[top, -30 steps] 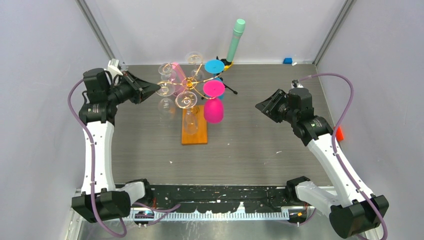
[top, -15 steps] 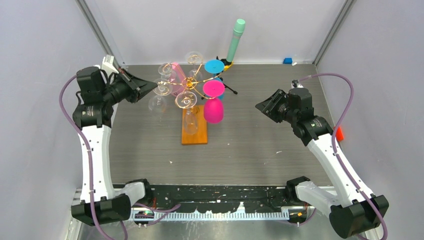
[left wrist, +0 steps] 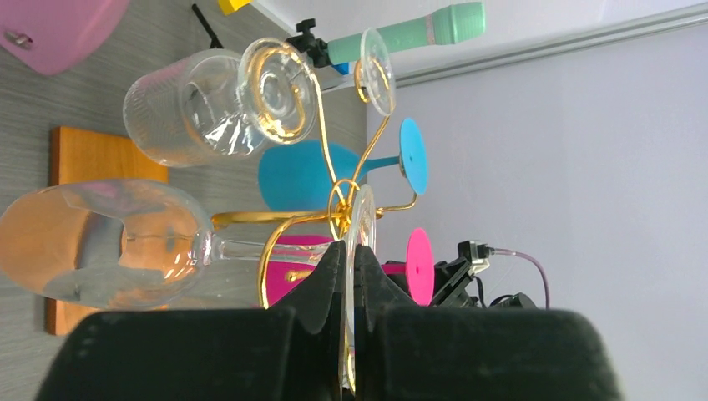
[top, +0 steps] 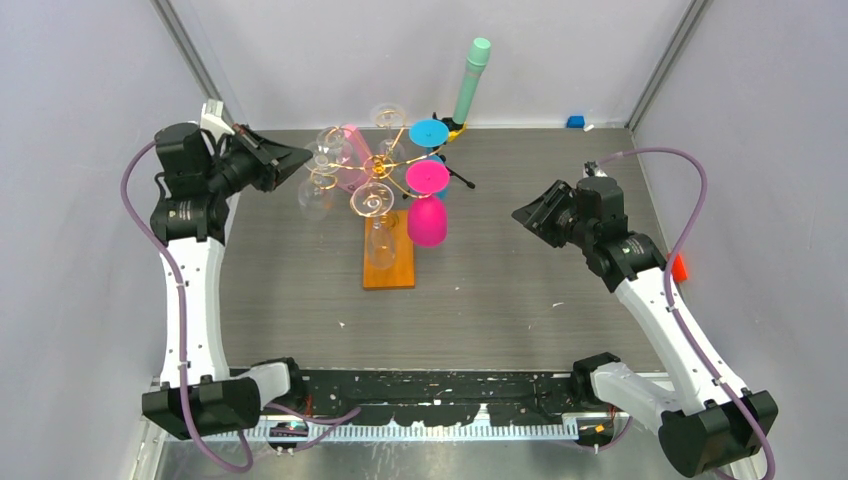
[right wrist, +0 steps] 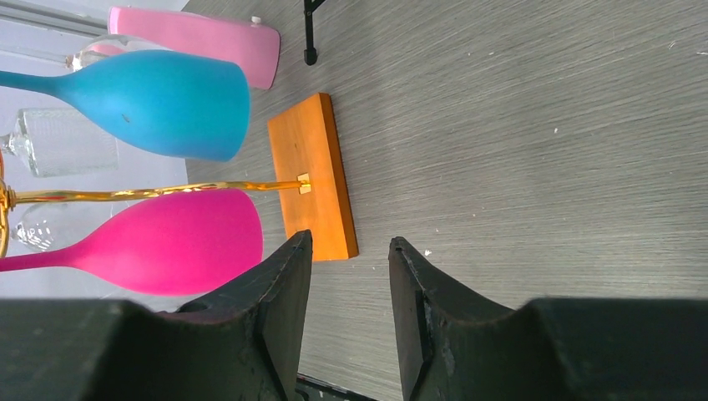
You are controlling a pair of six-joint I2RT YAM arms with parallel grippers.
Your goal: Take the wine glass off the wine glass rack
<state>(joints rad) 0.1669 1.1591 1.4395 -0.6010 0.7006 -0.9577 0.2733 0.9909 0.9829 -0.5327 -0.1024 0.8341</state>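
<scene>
The wine glass rack, thin gold wire (top: pixel 380 165) on an orange-brown wooden base (top: pixel 388 262), stands at the back middle of the table. My left gripper (top: pixel 303 157) is at its left side, shut on the round foot (left wrist: pixel 364 219) of a clear wine glass (left wrist: pixel 92 242) that hangs upside down, bowl toward the table. A gold scroll arm (left wrist: pixel 275 242) still curves round its stem close to the foot. My right gripper (top: pixel 525 213) is open and empty, well right of the rack, facing the base (right wrist: pixel 313 175).
Pink (top: pixel 427 220), blue (right wrist: pixel 167 100) and other clear glasses (left wrist: pixel 209 109) hang on the rack. A pink block (top: pixel 350 150) lies behind it. A black tripod with a mint-green cylinder (top: pixel 472 75) stands at the back. A blue block (top: pixel 575 121) and a red piece (top: pixel 680 267) lie on the right.
My left gripper, shut on the clear glass's foot, has risen a little, and the glass has moved with it. The right arm has not moved.
</scene>
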